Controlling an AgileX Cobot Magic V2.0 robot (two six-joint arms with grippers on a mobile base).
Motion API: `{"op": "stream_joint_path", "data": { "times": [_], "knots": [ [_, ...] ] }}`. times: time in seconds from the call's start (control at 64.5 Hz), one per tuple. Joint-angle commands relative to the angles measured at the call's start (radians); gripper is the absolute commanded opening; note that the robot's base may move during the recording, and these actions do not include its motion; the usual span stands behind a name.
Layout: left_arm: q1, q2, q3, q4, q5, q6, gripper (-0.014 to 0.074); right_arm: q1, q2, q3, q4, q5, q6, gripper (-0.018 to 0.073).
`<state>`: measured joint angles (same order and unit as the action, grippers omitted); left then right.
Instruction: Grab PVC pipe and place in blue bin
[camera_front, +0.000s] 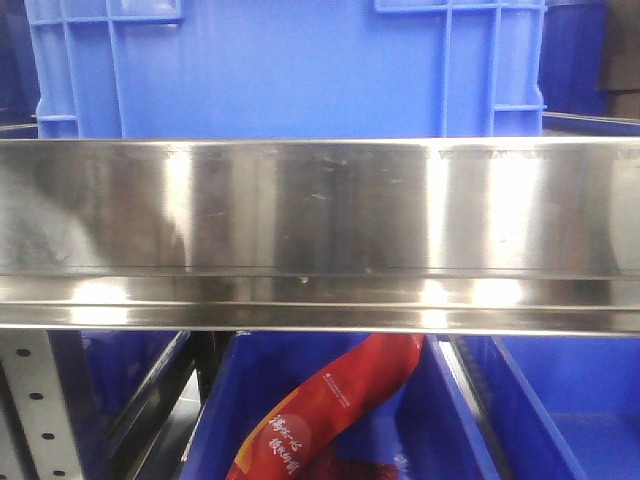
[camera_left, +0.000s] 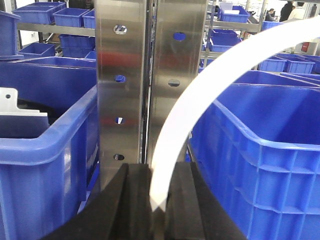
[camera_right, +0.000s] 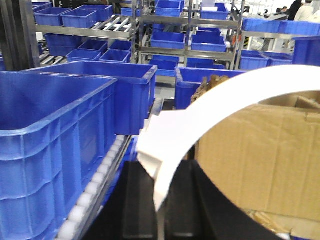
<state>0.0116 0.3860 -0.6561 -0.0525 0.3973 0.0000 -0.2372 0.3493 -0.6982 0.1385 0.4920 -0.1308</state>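
Left gripper has its own white arch beside a blue bin; right gripper has one too; far ends cut off.

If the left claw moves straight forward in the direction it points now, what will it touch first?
Most likely the perforated steel upright directly ahead of the left claw; the distance is unclear.

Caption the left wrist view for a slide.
Left tool with its own curved white part, facing a perforated steel upright flanked by blue bins.
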Motion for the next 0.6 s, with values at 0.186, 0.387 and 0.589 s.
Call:
{"op": "stream_joint_path", "data": {
  "times": [0.186,0.387,0.589],
  "knots": [
    [-0.007,0.023,-0.045,-0.097,-0.056,0.0,-0.0111,0.065,0.043,-0.04,0.027,-0.014,-0.106,-0.0162],
    [-0.013,0.151,-0.188,-0.197,-0.002,0.147,-0.0111,0.187,0.138,-0.107,0.041,-0.065,-0.106,-0.0162],
    [-0.107,0.285,-0.3,-0.3,-0.001,0.3,-0.0111,0.314,0.276,-0.176,0.041,-0.115,-0.106,-0.0162]
  ]
}}
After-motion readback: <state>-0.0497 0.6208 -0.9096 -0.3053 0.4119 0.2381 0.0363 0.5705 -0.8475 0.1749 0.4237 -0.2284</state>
